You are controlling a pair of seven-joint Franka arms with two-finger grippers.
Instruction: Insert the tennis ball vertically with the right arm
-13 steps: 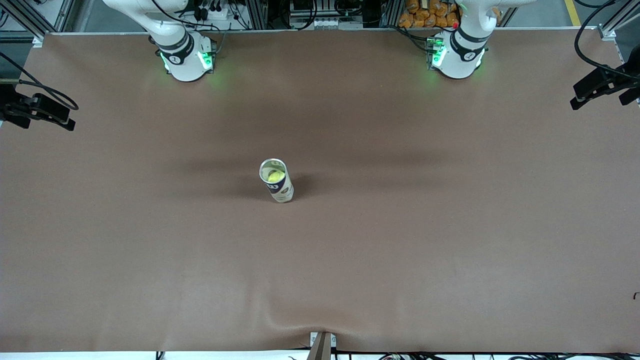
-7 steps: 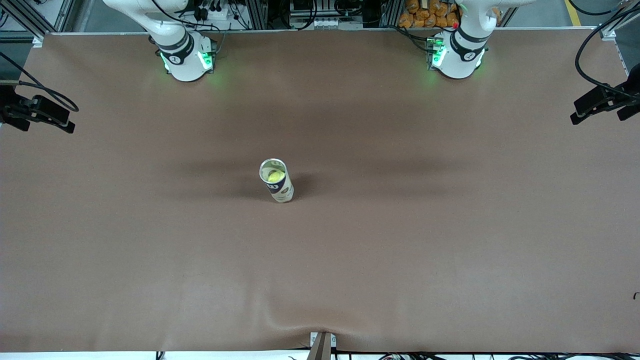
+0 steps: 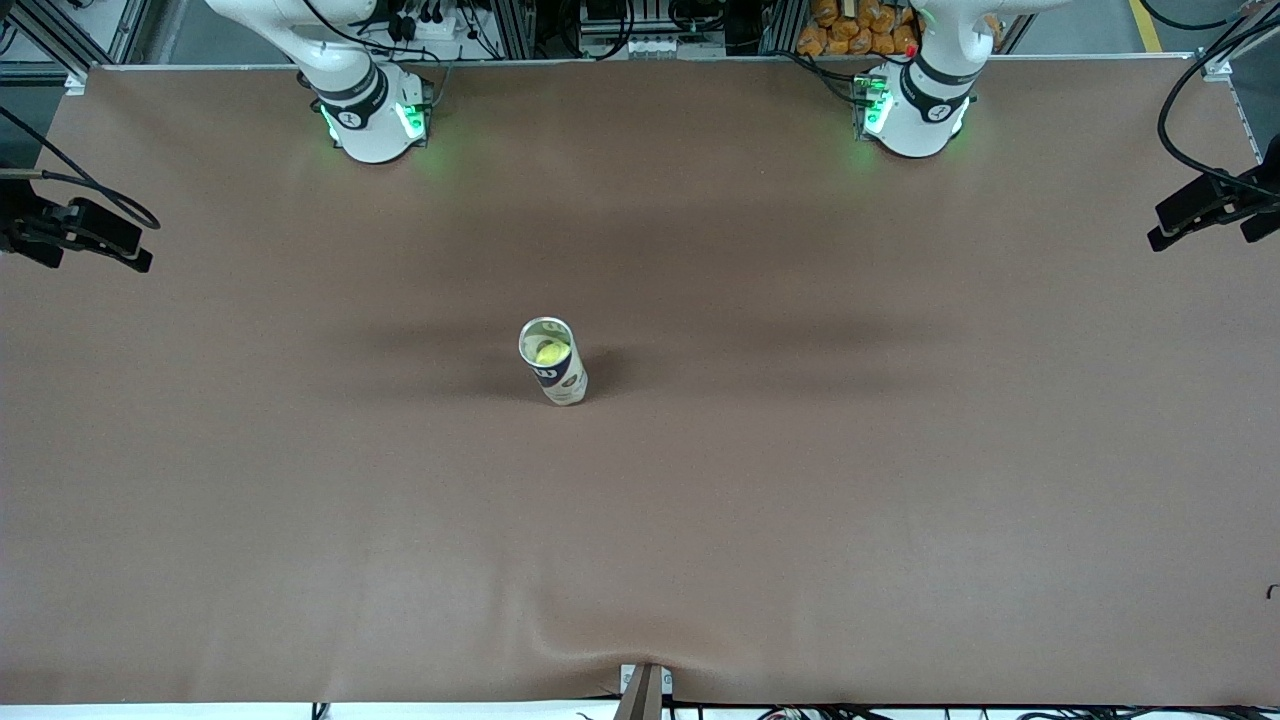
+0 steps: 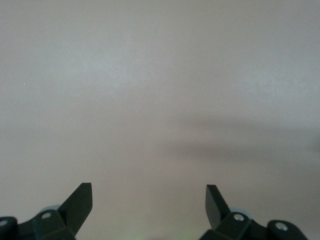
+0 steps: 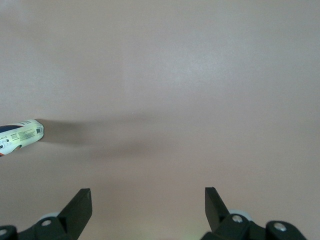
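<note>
Nothing but my arms has drifted: tennis ball stays in the upright can mid-frame on the bench, while right gripper and left gripper hang at the frame's side edges over bare bench, fingers released, so insertion looks done.

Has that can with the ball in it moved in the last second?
No. The can stands upright at the same spot on the table, ball inside.

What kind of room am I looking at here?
Most likely a robotics lab or test bench. Two white robot arm bases stand along one edge of a big brown table, cables and metal framing run along that edge, and a lone tennis-ball can stands mid-table.
</note>
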